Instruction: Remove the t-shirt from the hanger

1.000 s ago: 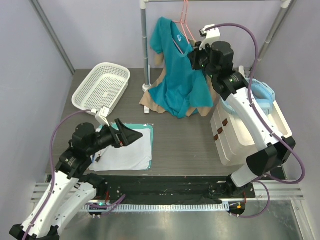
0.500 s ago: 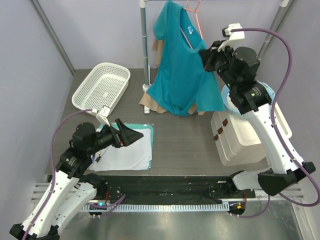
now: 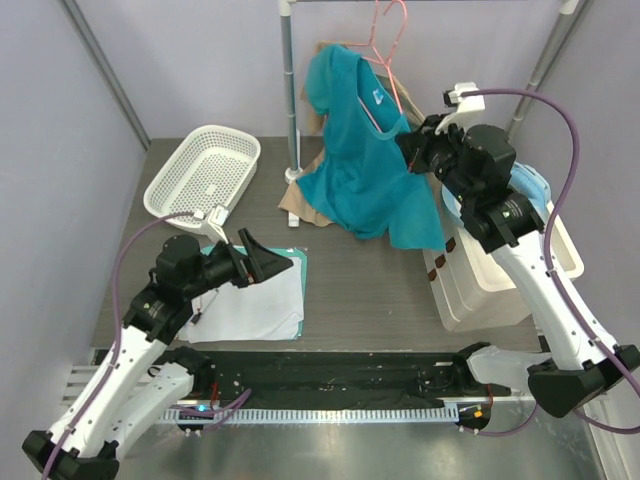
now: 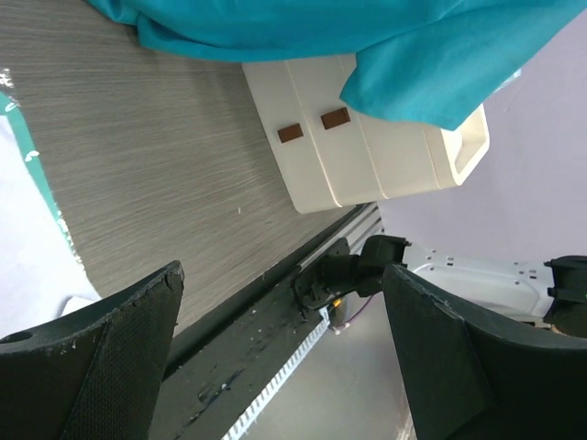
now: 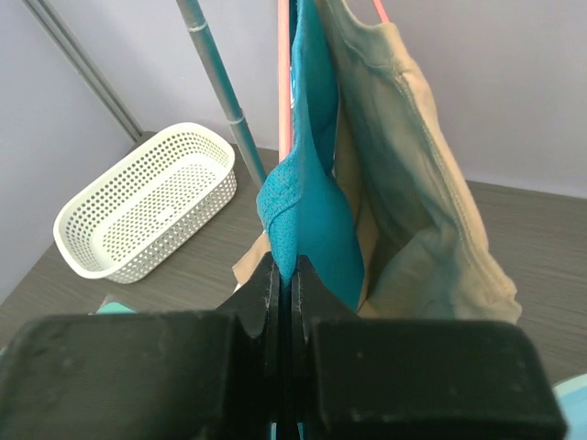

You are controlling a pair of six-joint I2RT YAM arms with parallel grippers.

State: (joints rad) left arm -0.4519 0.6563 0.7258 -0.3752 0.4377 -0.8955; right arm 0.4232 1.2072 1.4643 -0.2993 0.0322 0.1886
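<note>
Fabric of the teal t-shirt (image 3: 362, 178) is hanging by the pink hanger (image 3: 388, 40), pinched between the right gripper's (image 3: 410, 150) closed jaws, arm reaching high; the left gripper (image 3: 272, 266) is hovering low, jaws apart.

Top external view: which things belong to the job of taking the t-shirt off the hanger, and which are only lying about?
Belong to the job: teal t-shirt; pink hanger; right gripper, shut on the t-shirt's fabric.

Only lying about: white basket; white cloth; drawer box; beige garment beside the t-shirt. The left gripper is open and holds nothing.
</note>
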